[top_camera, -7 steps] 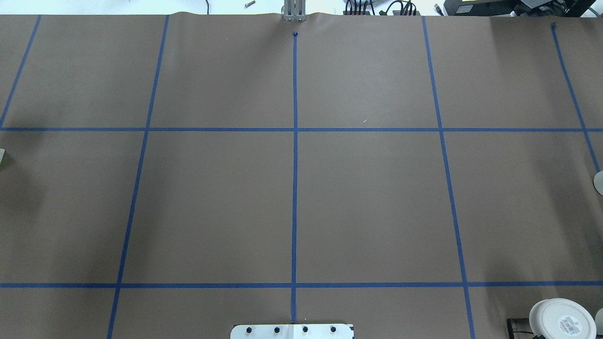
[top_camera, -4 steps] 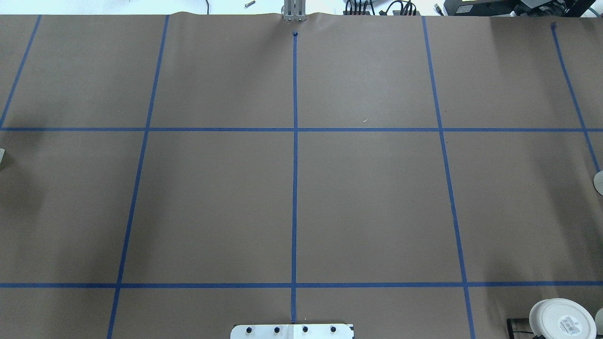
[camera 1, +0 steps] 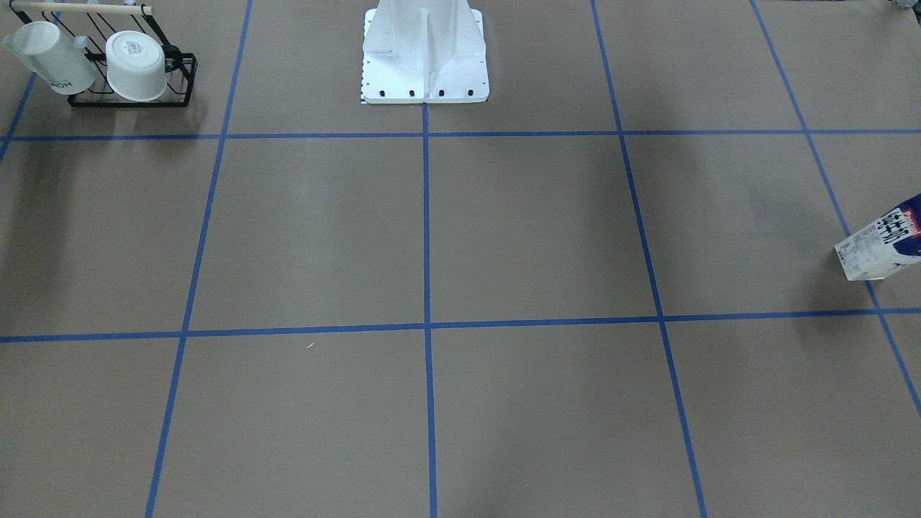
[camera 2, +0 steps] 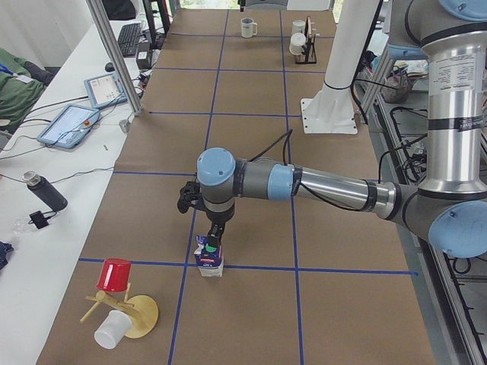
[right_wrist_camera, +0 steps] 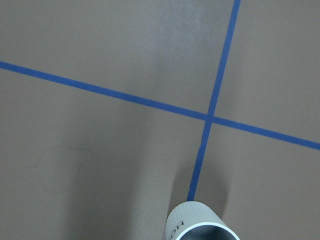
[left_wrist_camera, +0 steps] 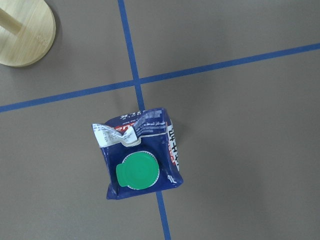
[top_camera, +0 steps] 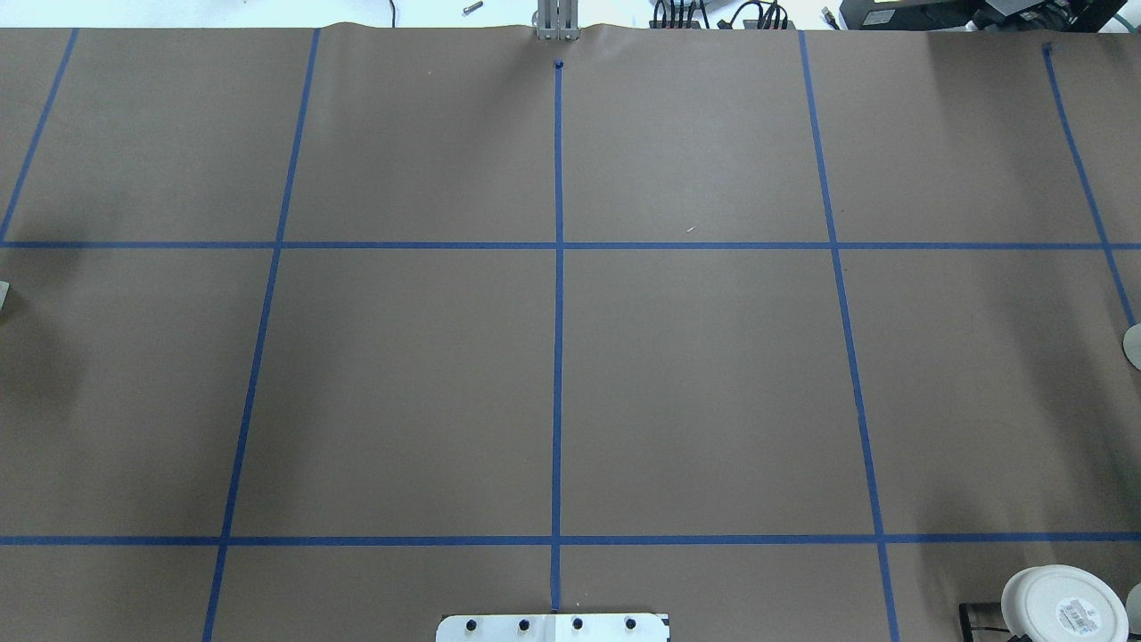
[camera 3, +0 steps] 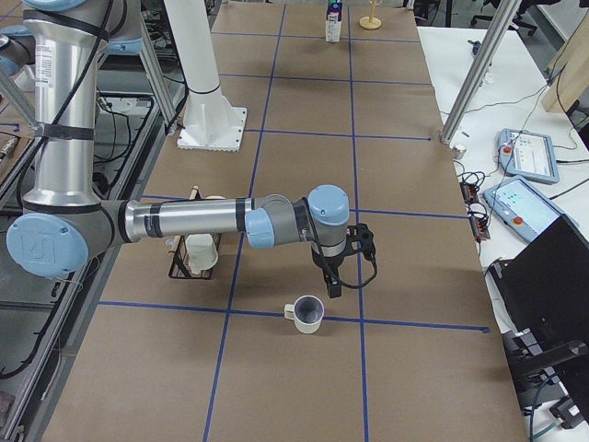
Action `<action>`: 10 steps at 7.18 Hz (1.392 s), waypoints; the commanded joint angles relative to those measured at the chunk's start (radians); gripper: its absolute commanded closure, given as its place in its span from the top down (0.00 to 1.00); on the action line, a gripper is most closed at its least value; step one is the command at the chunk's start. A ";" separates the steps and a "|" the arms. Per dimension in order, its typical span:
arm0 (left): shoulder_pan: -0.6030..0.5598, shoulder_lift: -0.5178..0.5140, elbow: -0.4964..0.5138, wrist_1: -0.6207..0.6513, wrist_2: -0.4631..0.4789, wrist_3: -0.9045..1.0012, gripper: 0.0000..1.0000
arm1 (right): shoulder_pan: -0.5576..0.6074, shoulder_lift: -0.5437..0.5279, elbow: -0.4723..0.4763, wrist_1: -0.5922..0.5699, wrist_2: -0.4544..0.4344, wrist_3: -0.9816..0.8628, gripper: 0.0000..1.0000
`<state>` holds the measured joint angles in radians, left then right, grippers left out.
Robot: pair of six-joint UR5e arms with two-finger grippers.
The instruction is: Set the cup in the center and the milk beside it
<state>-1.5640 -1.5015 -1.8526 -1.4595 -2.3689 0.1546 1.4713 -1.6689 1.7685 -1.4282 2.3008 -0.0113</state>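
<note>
The milk (camera 2: 209,262) stands upright on a tape crossing at the table's left end, and also shows in the front view (camera 1: 881,244). The left wrist view looks straight down on the milk (left_wrist_camera: 142,155) and its green cap. My left gripper (camera 2: 215,242) hangs just above it; I cannot tell whether it is open. The cup (camera 3: 308,314) stands on the table at the right end, its rim at the bottom of the right wrist view (right_wrist_camera: 200,225). My right gripper (camera 3: 331,284) is just above and beside it, state unclear. The center (top_camera: 557,392) is bare.
A black wire rack (camera 3: 175,267) holding two white mugs (camera 1: 137,66) stands next to the cup, nearer the robot. A wooden stand (camera 2: 141,315) with a red cup (camera 2: 116,274) and a white cup (camera 2: 112,328) is near the milk. The white robot base (camera 1: 424,57) is at the table's near edge.
</note>
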 commanded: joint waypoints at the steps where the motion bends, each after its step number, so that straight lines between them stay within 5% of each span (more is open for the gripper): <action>1: -0.002 -0.051 0.001 -0.007 0.023 -0.001 0.98 | 0.001 0.018 -0.010 0.057 -0.004 0.010 1.00; 3: -0.005 -0.068 0.012 -0.188 0.026 -0.004 0.98 | 0.001 -0.012 -0.009 0.058 0.014 -0.004 1.00; 5: -0.005 -0.071 0.033 -0.219 0.022 -0.003 0.98 | -0.034 -0.041 -0.006 0.126 0.061 0.116 1.00; 7: -0.004 -0.072 0.038 -0.219 0.022 -0.003 0.98 | -0.147 -0.092 -0.006 0.239 -0.021 0.322 0.99; 10: -0.004 -0.075 0.038 -0.219 0.023 -0.003 0.98 | -0.216 -0.127 -0.012 0.239 -0.163 0.344 0.90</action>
<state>-1.5688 -1.5753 -1.8150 -1.6781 -2.3467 0.1519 1.2812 -1.7834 1.7608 -1.1904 2.1985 0.3284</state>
